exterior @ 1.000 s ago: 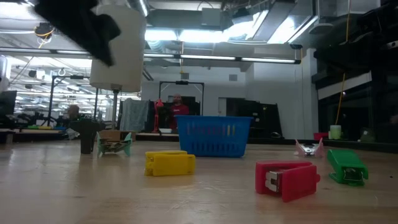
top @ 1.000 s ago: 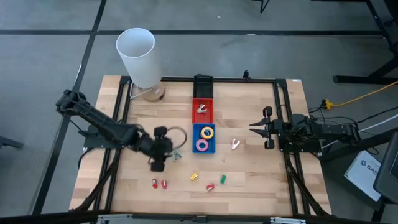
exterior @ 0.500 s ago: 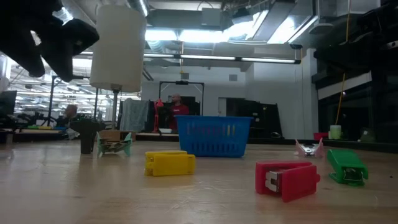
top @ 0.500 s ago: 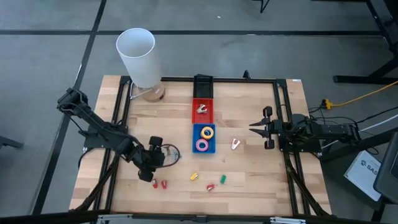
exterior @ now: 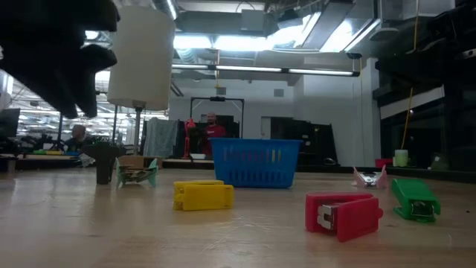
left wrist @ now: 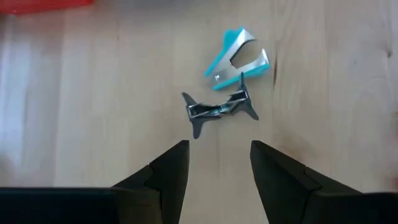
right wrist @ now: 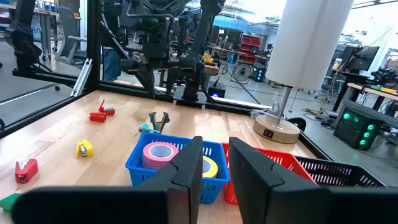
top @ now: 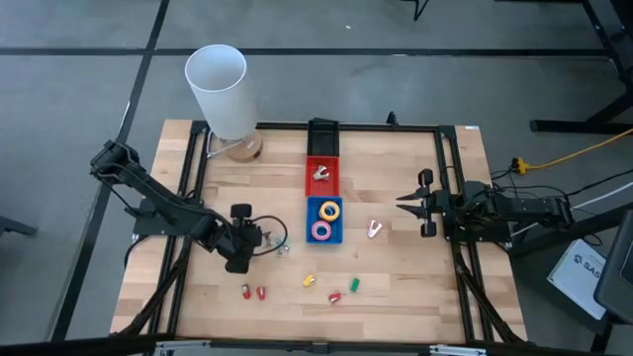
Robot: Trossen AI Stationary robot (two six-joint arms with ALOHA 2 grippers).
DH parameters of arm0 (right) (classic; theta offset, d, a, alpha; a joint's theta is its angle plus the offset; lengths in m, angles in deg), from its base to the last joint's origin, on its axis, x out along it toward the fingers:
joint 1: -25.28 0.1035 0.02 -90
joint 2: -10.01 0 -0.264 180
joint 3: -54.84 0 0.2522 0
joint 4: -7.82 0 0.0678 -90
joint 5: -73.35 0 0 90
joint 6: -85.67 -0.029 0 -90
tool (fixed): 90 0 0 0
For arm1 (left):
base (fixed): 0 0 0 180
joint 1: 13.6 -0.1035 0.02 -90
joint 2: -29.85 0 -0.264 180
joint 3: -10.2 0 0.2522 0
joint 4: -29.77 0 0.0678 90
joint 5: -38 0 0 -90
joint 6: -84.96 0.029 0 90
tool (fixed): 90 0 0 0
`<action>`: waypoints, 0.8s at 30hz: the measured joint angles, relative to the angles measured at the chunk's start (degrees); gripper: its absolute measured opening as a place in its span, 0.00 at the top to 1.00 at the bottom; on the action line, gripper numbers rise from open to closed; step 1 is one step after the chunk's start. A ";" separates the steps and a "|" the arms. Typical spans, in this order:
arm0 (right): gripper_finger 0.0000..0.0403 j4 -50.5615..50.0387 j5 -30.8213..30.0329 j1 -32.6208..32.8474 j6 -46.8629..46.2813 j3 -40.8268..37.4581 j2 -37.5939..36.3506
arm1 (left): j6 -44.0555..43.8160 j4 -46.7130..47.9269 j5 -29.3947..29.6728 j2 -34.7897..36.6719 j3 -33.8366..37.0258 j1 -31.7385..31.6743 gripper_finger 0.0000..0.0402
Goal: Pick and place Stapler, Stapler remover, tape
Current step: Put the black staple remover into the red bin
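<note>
Tape rolls (top: 324, 220) already lie in the blue basket (top: 311, 235) and one remover in the red basket (top: 310, 175), but just ahead of the empty, part-open left gripper (left wrist: 215, 163) two staple removers (left wrist: 227, 78) wait, long axes crosswise to its fingers, while staplers (top: 297, 288) remain.

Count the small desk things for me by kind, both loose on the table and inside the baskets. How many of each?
Staplers: 5 (3 red, 1 yellow, 1 green)
Staple removers: 4 (3 loose on the table, 1 in the red basket)
Tape rolls: 2 (1 yellow, 1 pink, both in the blue basket)
Total: 11
</note>
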 joint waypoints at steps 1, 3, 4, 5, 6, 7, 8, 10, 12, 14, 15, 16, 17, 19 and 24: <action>0.80 0.01 0.00 -0.01 0.00 0.00 0.00 | 0.45 -1.33 -0.30 0.00 0.96 -0.05 0.58; 0.80 0.02 0.00 0.00 0.00 0.01 0.01 | 0.90 -4.60 -1.03 0.00 3.26 -0.22 0.58; 0.80 0.00 0.01 -0.02 0.00 0.01 0.01 | 1.31 -6.11 -1.21 0.00 4.38 -0.33 0.58; 0.80 0.00 0.00 0.00 0.00 -0.01 0.01 | 1.89 -7.80 -1.02 0.00 5.35 -0.42 0.58; 0.80 0.00 0.02 -0.02 0.00 0.01 0.01 | 2.30 -9.08 -0.44 -0.02 6.08 -0.62 0.58; 0.80 0.00 0.00 0.00 0.00 0.00 0.01 | 2.34 -9.90 0.45 -0.02 6.62 -0.82 0.58; 0.80 0.01 0.00 -0.01 0.00 0.01 0.01 | 2.23 -9.94 1.45 -0.02 6.90 -1.09 0.58; 0.80 0.02 0.01 0.00 0.00 -0.01 0.01 | 1.79 -9.65 2.68 -0.02 7.06 -1.93 0.58; 0.80 0.02 0.00 -0.02 0.00 0.00 0.00 | 1.81 -8.94 2.49 -0.02 7.07 -3.03 0.58; 0.80 0.02 0.00 0.00 0.00 0.00 0.01 | 1.84 -8.34 1.77 -0.02 7.07 -4.20 0.58; 0.80 0.02 0.00 -0.02 0.00 0.00 0.01 | 2.22 -8.13 1.20 -0.02 7.07 -4.82 0.58; 0.80 0.00 0.00 -0.02 0.00 -0.01 0.01 | 2.99 -7.96 0.59 -0.16 7.07 -5.36 0.58; 0.80 0.00 0.00 0.00 0.00 0.01 0.01 | 3.92 -7.95 -0.22 -0.49 7.07 -5.88 0.58; 0.80 0.01 0.00 -0.01 0.00 -0.01 0.00 | 6.09 -7.89 -2.31 -1.23 7.07 -6.77 0.58; 0.80 0.02 0.00 0.00 0.00 -0.01 0.01 | 11.73 -8.35 -4.27 -3.46 7.07 -7.93 0.58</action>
